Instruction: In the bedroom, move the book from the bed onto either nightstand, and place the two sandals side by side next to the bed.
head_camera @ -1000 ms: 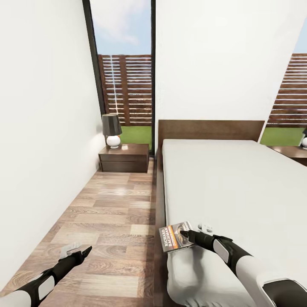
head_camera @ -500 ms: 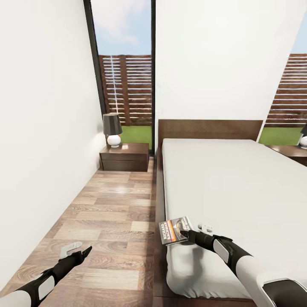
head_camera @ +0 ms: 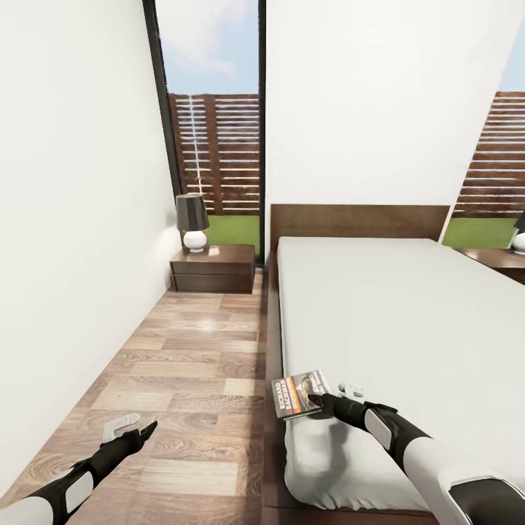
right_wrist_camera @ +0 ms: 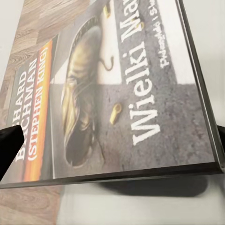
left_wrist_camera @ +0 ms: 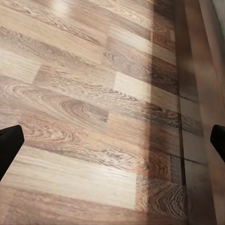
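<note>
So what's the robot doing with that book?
The right gripper is at the book, which sits near the foot corner of the bed, over its edge. The gripper hasn't closed on it. The left gripper hangs open above the wood floor. A nightstand with a lamp waits by the headboard.

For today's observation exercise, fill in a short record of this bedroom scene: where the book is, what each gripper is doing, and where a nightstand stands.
book: at the near left corner of the bed, cover up
right gripper: open at the book's edge
left gripper: open, empty, over the wood floor
nightstand: left of the headboard, lamp on top
</note>
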